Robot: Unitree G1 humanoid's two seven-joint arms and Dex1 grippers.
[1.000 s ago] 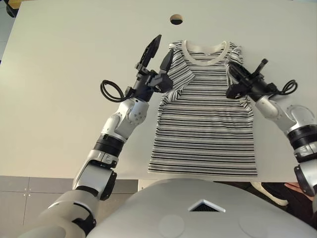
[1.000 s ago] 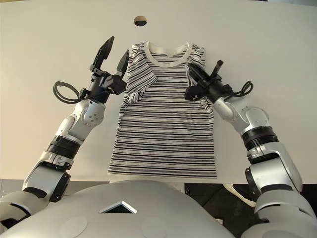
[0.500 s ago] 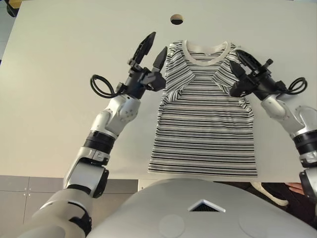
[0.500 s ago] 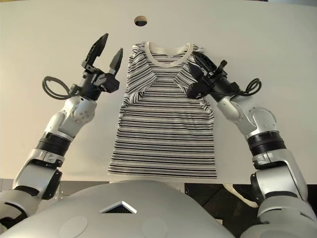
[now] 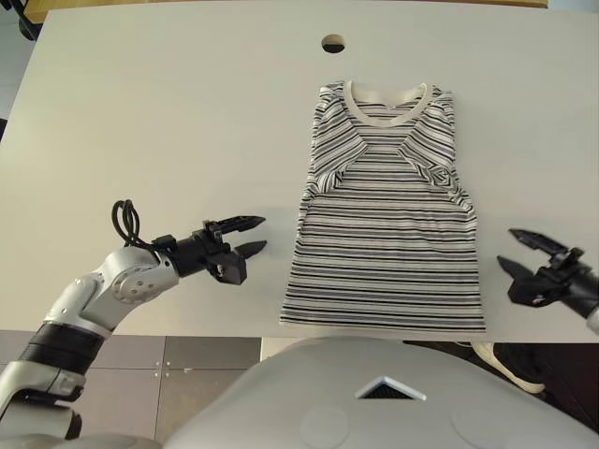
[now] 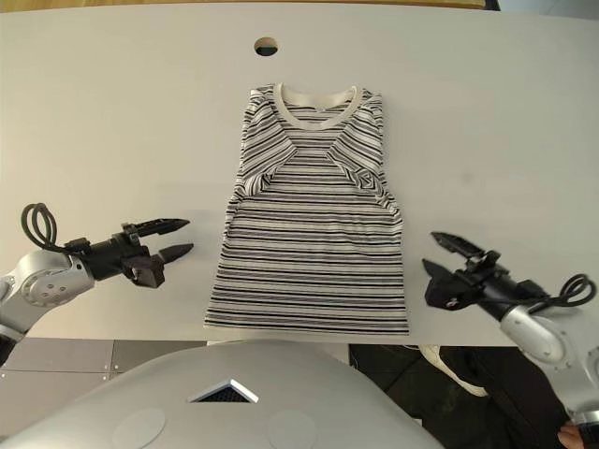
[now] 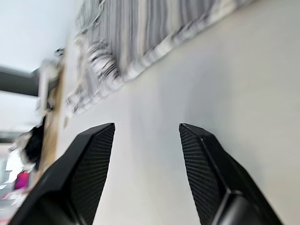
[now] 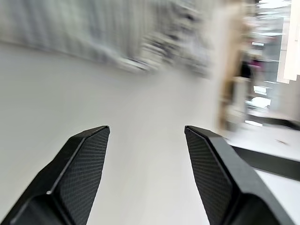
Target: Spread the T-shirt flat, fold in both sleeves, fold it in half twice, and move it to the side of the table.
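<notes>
Though the shirt (image 5: pixel 384 234) lies flat with both sleeves (image 5: pixel 329 168) folded in, both halvings and the move aside remain; left gripper (image 5: pixel 260 234) and right gripper (image 6: pixel 432 251) flank it, jaws apart.

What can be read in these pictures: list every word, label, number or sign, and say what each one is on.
None: no readable text in any view.
The T-shirt carries only stripes, with no print or legible tag at its collar.
The table is plain, with a round hole and no marking.
The left gripper and right gripper, both open, show no lettering.
</notes>
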